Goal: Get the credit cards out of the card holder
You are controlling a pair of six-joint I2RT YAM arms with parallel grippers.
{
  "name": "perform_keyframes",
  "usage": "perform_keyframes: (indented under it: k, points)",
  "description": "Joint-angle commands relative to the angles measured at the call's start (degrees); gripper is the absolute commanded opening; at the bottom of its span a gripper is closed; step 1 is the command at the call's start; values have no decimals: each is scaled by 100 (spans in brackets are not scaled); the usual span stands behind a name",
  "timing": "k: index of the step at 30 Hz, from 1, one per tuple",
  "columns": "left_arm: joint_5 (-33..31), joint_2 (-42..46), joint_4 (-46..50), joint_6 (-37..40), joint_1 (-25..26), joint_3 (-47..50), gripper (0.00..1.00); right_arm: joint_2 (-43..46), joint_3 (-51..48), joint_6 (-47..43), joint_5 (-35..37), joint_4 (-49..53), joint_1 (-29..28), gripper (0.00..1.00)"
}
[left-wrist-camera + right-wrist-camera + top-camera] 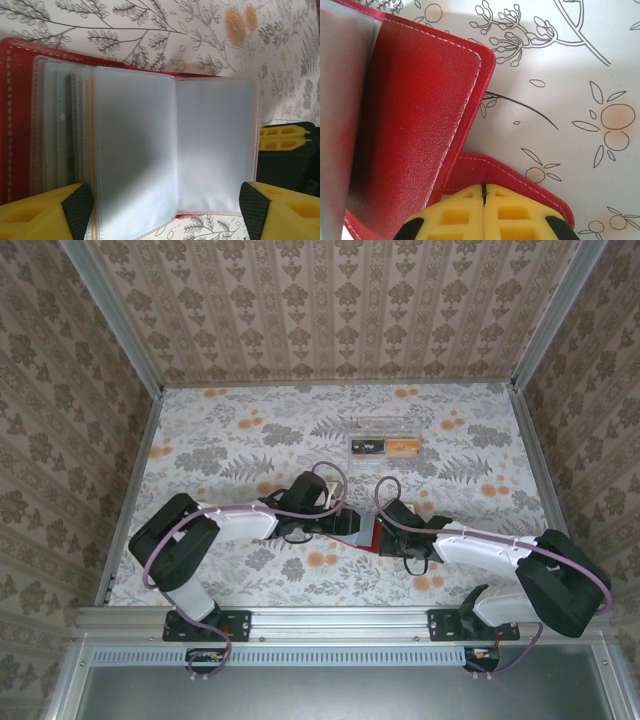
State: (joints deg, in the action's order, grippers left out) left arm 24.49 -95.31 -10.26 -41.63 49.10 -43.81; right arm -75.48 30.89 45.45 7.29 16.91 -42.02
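The red card holder (377, 538) lies open on the table between the two arms. In the left wrist view its red cover (17, 125) is spread flat and the frosted grey-blue pockets (175, 145) fan upward; a thin orange edge (90, 150) shows between two pockets. My left gripper (167, 214) is open, one yellow finger (45, 217) on each side of the pocket pages, touching nothing. My right gripper (484, 196) is shut, its tips resting on the holder's red closing tab (520, 177) beside the cover (415, 125). A black card (368, 447) and an orange card (402, 448) lie in a clear tray.
The clear tray (385, 430) stands behind the holder, toward the back of the flowered table (230, 440). Metal rails and patterned walls close in the left, right and back sides. The right gripper's yellow fingers (282, 137) sit just right of the pockets.
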Motion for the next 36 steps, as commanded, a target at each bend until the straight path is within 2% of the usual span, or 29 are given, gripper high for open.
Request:
perform_keyframes:
  k: [1,8,16,20,23,27,29,33,36]
  points:
    - [435,-121,-339,-114,65,65,82,-63,-145,113,-184,-33,13,6]
    - [749,-199,-756,-310,89,122,84,-89,-158,120,-180,-49,6,6]
    - [539,-44,-443,-167,101,85,85,23,-163,124,-88,86,11,7]
    - [444,25,-313,-117,91,71,85,586,-176,185,255,503,23,18]
    - [434,36,-310,-101,67,62,85,1369,-277,225,395,672,36,21]
    - [403,173,-336,-138,-55,121,82,2225,-399,217,26,341,54,30]
    - [398,304,-307,-126,-176,154,81,2296,-354,227,-179,128,54,30]
    - [446,427,-138,13,-447,139,74,1837,-92,317,-618,-289,58,23]
    - [559,315,-144,71,-550,104,67,1303,2,508,-973,-795,55,22]
